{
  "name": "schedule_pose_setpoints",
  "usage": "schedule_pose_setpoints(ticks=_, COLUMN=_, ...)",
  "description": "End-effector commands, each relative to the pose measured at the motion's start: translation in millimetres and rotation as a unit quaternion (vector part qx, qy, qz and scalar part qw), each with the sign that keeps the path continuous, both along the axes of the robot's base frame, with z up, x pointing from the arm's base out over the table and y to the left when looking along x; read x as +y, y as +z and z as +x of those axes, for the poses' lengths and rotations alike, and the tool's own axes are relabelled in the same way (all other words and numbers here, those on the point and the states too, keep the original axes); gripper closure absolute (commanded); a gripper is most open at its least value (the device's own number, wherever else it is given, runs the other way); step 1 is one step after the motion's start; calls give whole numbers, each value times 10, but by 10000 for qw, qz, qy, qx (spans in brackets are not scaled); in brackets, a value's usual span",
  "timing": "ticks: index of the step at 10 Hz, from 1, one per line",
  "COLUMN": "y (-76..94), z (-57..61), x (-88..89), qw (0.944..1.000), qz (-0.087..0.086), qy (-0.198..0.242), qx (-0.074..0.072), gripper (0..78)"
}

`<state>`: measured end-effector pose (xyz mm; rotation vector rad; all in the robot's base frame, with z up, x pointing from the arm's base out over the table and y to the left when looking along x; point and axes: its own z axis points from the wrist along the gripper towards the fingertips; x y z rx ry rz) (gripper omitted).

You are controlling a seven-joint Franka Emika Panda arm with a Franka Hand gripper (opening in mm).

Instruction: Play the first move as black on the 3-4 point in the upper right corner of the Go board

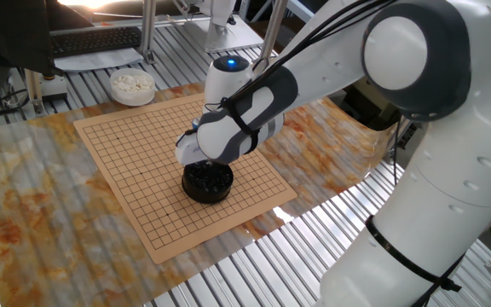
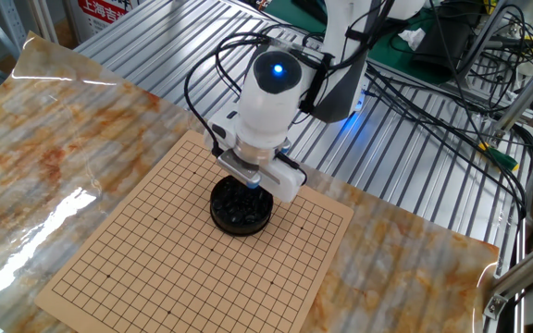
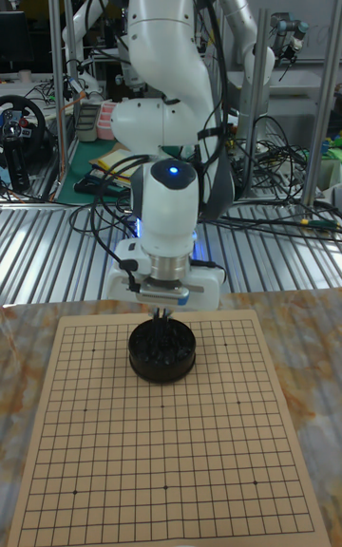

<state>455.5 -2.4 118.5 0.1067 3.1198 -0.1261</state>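
While the white arm (image 1: pixel 416 128) leans in over the table, its gripper (image 3: pixel 165 315) hangs straight above the squat black bowl (image 2: pixel 241 209), fingertips just over the rim and reaching toward the heap of black stones (image 3: pixel 161 345) inside. From where I stand the fingers (image 3: pixel 162 311) are thin dark prongs set close together, but whether they are shut or slightly parted, and whether a stone is pinched between them, I cannot tell; the wrist body hides them in both side views. That bowl sits right on the Go board (image 1: pixel 135 183), on the grid itself, near one edge and roughly midway along it. Around the bowl the tan wood shows only its thin black lines and a few star dots, so the stones look to be all in the bowl, and no single one can be picked out between the fingertips. Over toward the upper right corner of the board in the tall view, the 3-4 point (image 3: pixel 238 360) is a bare crossing, well apart from the gripper. Off the board, past its far corner, a white bowl of white stones (image 1: pixel 132 84) rests on the slatted metal table (image 2: pixel 155 46). A blue light (image 2: pixel 278 67) glows on the arm's wrist.
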Motion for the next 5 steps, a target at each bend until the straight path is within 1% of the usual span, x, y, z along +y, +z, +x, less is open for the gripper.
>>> schedule_pose_setpoints(ticks=1, y=593, z=59, x=-35, qw=9977, qz=412, qy=-515, qx=-182, gripper=764)
schedule_pose_setpoints(ticks=2, y=672, z=91, x=-14, qw=9958, qz=507, qy=-690, qx=-317, gripper=764)
schedule_pose_setpoints(ticks=3, y=700, z=88, x=7, qw=9935, qz=661, qy=-811, qx=-455, gripper=764)
schedule_pose_setpoints(ticks=5, y=719, z=98, x=19, qw=9897, qz=864, qy=-941, qx=-644, gripper=764)
